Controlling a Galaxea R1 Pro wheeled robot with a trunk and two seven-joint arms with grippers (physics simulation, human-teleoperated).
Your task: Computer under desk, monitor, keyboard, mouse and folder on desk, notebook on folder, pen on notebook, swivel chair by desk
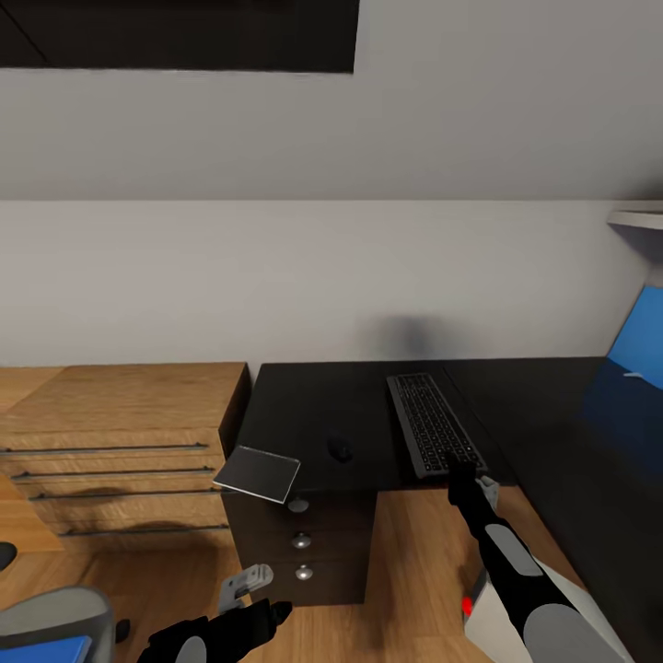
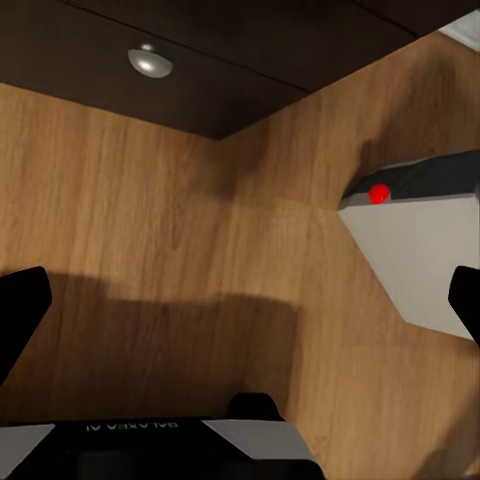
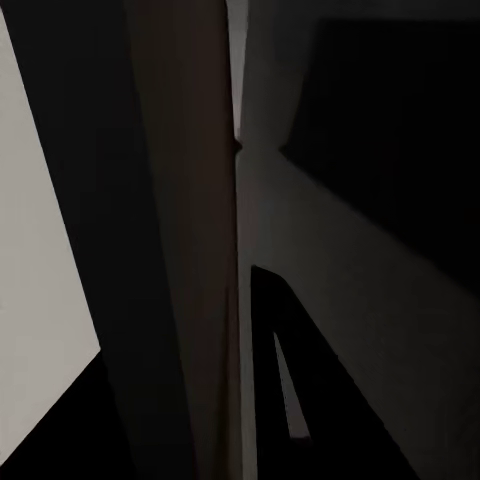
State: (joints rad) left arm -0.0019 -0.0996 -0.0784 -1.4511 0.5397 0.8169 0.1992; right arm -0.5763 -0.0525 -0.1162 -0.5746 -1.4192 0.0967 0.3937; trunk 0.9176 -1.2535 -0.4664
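One keyboard (image 1: 435, 424), one mouse (image 1: 341, 449), one notebook (image 1: 258, 473) — three drawer knobs (image 1: 302, 540)

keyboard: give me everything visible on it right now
The keyboard is a slim, flat, dark grey rectangle with rows of small dark keys and a slightly lighter frame; it looks like plastic. It lies flat on the glossy black desk, long axis running from the wall toward the front edge, angled slightly. Its near end is at the desk's front edge, where the right gripper meets it; whether the jaws clamp it cannot be told. The mouse sits apart to its left.
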